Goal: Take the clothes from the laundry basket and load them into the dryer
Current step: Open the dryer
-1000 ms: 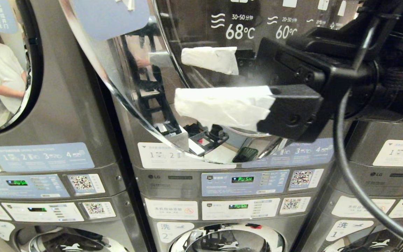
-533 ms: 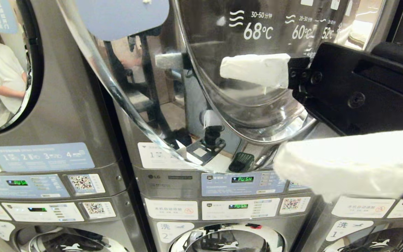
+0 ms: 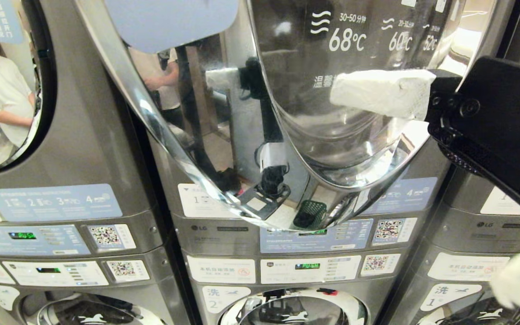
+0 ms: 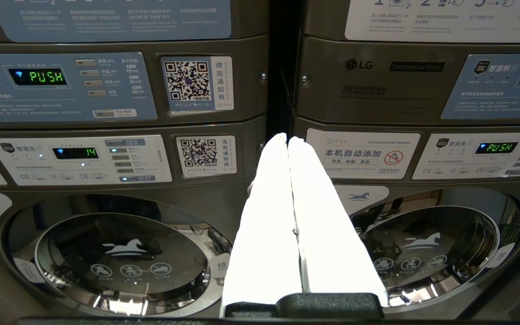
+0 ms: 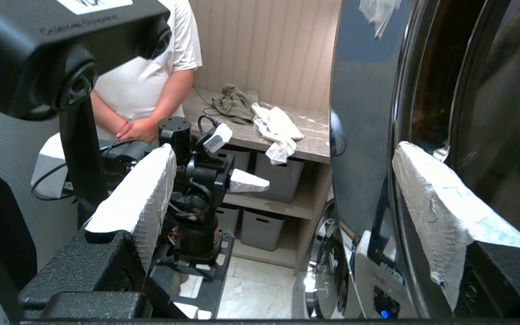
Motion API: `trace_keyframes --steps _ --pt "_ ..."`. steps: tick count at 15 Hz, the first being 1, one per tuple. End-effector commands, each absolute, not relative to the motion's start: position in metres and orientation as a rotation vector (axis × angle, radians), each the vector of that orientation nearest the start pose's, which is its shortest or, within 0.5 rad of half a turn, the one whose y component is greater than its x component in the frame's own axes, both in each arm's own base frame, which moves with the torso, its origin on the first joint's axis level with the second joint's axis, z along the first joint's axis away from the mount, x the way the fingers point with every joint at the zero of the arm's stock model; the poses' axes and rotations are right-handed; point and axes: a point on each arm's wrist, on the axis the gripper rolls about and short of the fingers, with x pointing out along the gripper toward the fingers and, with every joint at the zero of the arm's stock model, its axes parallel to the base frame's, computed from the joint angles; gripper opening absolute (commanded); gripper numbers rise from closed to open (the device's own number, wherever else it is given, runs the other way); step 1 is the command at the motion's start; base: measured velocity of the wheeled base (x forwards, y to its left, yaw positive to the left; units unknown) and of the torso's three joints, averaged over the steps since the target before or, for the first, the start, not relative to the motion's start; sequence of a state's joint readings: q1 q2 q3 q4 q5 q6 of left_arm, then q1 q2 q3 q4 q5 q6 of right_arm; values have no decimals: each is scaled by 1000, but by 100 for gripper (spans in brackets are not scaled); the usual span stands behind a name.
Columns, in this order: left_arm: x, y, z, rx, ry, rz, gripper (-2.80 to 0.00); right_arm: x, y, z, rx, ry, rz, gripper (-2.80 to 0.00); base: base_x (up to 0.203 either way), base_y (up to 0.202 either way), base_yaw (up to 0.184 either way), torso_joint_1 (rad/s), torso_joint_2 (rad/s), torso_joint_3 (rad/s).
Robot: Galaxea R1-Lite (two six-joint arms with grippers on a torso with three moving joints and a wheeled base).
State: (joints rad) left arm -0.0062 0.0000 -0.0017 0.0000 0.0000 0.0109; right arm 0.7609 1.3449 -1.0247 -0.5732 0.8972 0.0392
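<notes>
Stacked machines seen from the robot's head, with the middle dryer's door [image 3: 224,149] swung open, its chrome rim and glass bowl filling the upper centre. The right tool [image 3: 467,180] stands wide at the right of the scene, holding nothing; one white-wrapped finger [image 3: 384,92] lies against the glass bowl of the door, the other shows at the lower right edge. The left tool [image 4: 289,142] hangs low before the lower washers, its white fingers pressed together, empty. Clothes [image 5: 260,113] lie on a counter [image 5: 314,149] beside a person [image 5: 147,90] in a white shirt. The green laundry basket [image 3: 310,214] appears only as a reflection at the door's lower rim.
</notes>
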Motion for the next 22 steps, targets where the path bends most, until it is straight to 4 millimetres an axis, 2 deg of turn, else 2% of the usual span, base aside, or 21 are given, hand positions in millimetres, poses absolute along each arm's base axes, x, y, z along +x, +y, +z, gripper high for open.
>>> trace_keyframes --steps 1,8,17,22 --pt "-23 0 76 11 -2 -6 -280 145 162 334 9 -255 1658 0 0 0 0 0 0 0" --pt "-23 0 76 11 -2 -6 -280 164 181 338 -2 -267 1634 0 0 0 0 0 0 0" --pt "-23 0 76 11 -2 -6 -280 160 198 330 6 -235 1718 0 0 0 0 0 0 0" --pt "-23 0 76 11 -2 -6 -280 146 185 331 1 -219 1800 0 0 0 0 0 0 0"
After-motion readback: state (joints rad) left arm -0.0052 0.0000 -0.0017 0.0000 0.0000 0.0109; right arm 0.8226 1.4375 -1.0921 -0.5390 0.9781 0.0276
